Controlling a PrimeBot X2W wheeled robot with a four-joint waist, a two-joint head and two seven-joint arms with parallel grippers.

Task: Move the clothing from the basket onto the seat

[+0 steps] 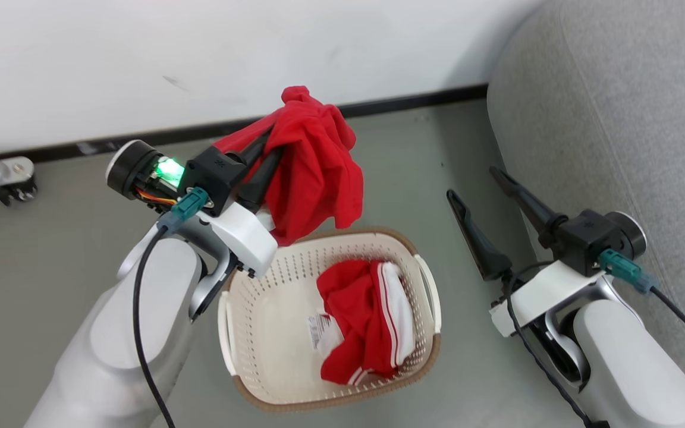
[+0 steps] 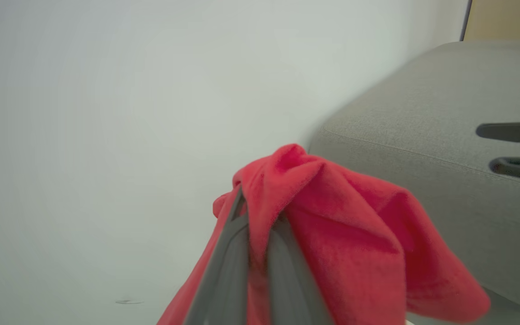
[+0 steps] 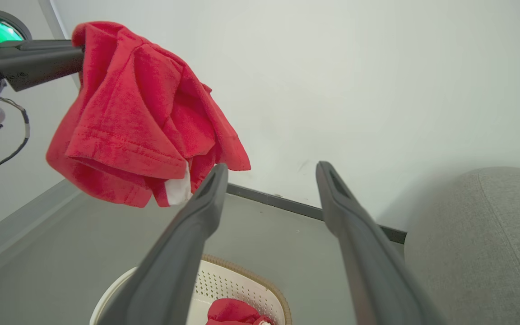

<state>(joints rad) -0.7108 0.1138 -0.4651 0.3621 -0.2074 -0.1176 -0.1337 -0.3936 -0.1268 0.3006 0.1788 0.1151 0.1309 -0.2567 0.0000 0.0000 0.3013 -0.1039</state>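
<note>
My left gripper (image 1: 268,156) has its two long dark fingers (image 2: 224,266) pressed together, clamped on a bright red soft fabric garment (image 1: 313,172). The cloth is bunched over the fingertips and hangs down in loose folds. In the right wrist view I see a small white patch at its lower edge. This garment is up in the air, and in the head view its lowest fold overlaps the far edge of the cream-white perforated plastic basket (image 1: 259,333) with a brown woven-look rim. From the right wrist view it hangs clearly higher than the basket, not touching it. My right gripper (image 1: 472,182) has its fingers wide apart with nothing between them. It hovers between the basket and the large grey fabric-upholstered seat (image 1: 616,107), pointing toward the white wall (image 1: 200,47). A second red garment (image 1: 360,321), with a white panel and thin red-and-white stripes, lies crumpled inside the basket toward its right side, partly over a label sticker (image 1: 317,330) on the bottom. The basket stands on the grey floor (image 1: 51,249), near the seat, and a black skirting strip (image 1: 402,102) runs along the foot of the wall.
</note>
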